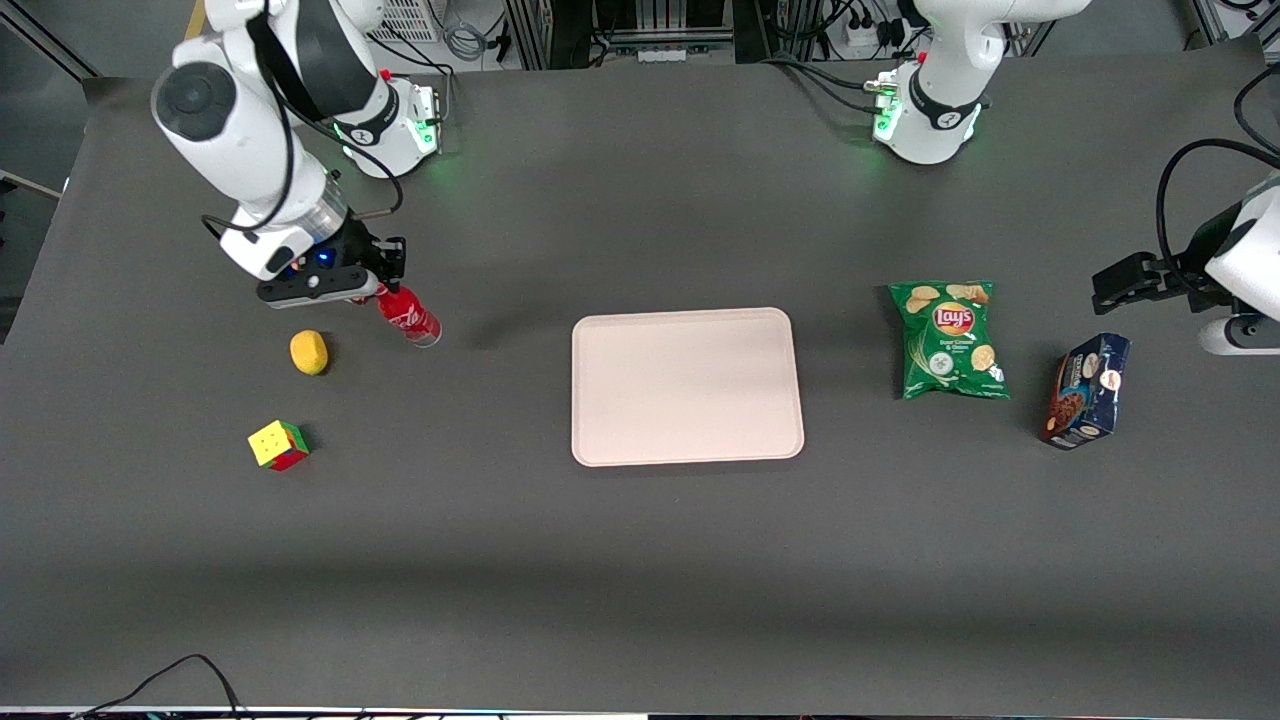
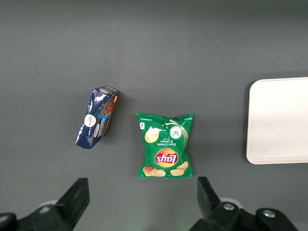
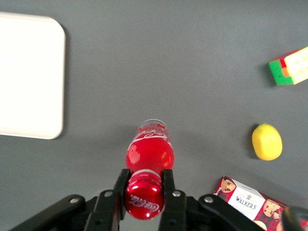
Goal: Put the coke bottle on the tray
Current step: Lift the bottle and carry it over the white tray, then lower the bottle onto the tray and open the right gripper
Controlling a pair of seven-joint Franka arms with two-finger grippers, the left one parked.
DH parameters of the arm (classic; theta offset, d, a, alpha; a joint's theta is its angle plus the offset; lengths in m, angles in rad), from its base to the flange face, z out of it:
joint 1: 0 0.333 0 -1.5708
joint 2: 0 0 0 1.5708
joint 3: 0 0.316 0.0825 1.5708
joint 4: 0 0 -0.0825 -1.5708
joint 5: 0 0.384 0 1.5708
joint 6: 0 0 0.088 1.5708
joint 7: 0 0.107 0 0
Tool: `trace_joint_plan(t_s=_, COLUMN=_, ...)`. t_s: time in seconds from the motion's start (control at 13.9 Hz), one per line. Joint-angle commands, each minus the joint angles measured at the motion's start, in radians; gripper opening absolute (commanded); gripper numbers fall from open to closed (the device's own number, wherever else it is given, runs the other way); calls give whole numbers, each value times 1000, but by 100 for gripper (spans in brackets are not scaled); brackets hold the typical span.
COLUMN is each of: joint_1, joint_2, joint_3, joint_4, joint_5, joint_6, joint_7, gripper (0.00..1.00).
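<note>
The coke bottle (image 1: 410, 317) is a slim red bottle with white script lettering, and my right gripper (image 1: 383, 284) is shut on its neck just under the red cap. In the right wrist view the black fingers (image 3: 120, 185) clamp both sides of the neck of the coke bottle (image 3: 149, 151), which hangs down from the gripper (image 3: 144, 182). Its base hangs clear of the table. The tray (image 1: 686, 386) is pale cream-pink and bare, mid-table, well toward the parked arm from the bottle. A corner of the tray (image 3: 29, 77) shows in the wrist view.
A yellow lemon (image 1: 309, 352) and a colour cube (image 1: 278, 445) lie nearer the front camera than the gripper. A red Walkers cookie box (image 3: 246, 202) lies beside the gripper. A green Lay's bag (image 1: 949, 340) and a dark blue box (image 1: 1088, 390) lie toward the parked arm's end.
</note>
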Motion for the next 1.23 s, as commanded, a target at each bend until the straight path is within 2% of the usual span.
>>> trace_joint_plan(t_s=0.0, joint_1=5, joint_2=147, joint_3=21, joint_4=356, joint_5=15, joint_6=-238, joint_7=71, gripper=0)
trace_joint_plan(t_s=0.22, joint_1=16, joint_2=293, joint_3=86, joint_4=635, joint_5=12, joint_6=-372, joint_7=191, gripper=0)
trace_joint_plan(t_s=0.43, joint_1=111, joint_2=425, joint_3=97, joint_4=792, joint_5=8, joint_6=-386, joint_7=359, gripper=0)
trace_joint_plan(t_s=0.51, joint_1=144, joint_2=473, joint_3=97, joint_4=818, joint_5=-8, joint_6=-383, joint_7=406, gripper=0)
trace_joint_plan(t_s=0.72, joint_1=266, joint_2=634, joint_3=97, joint_4=896, joint_5=-134, joint_6=-342, joint_7=581, gripper=0)
trace_joint_plan(t_s=0.87, joint_1=300, joint_2=706, joint_3=97, joint_4=904, joint_5=-149, joint_6=-256, joint_7=656, gripper=0)
trace_joint_plan(t_s=1.15, joint_1=350, joint_2=809, joint_3=101, joint_4=895, joint_5=-231, joint_6=-130, joint_7=759, gripper=0)
